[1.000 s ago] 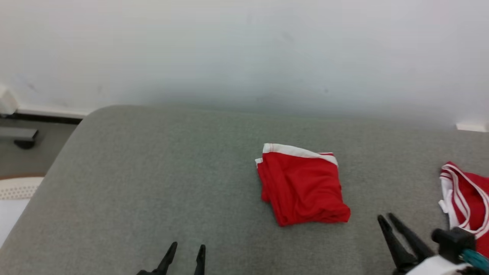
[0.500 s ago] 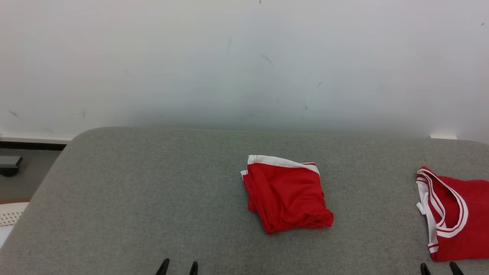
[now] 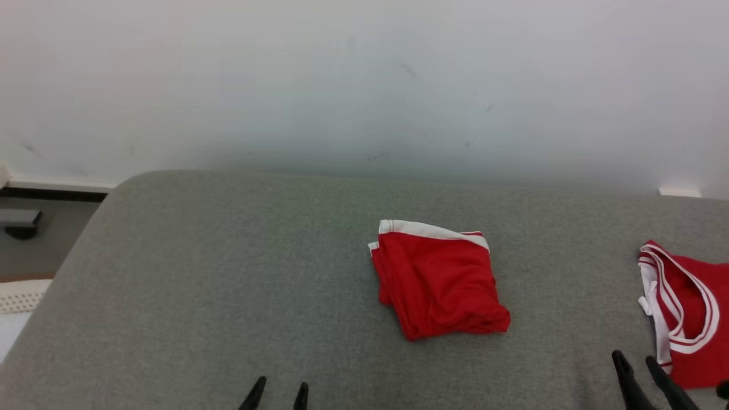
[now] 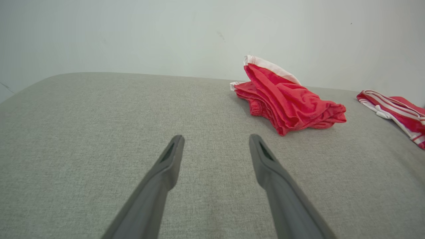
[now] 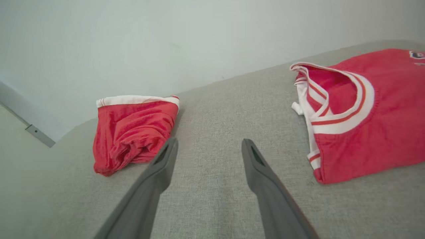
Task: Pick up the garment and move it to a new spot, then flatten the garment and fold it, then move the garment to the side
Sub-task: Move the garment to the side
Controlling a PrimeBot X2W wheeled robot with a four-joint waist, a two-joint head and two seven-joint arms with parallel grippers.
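Red folded garment [image 3: 441,282], white-trimmed

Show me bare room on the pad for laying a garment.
Widest bare stretch: the grey pad left of the folded red shorts, to its rounded edge. Narrower strip between shorts and red jersey. Right edge is crowded.

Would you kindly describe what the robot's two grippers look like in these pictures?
The left gripper and right gripper each have two long, slim, dark grey fingers, tapering to narrow tips, with a slot-like recess near each tip; plain, matte surfaces.
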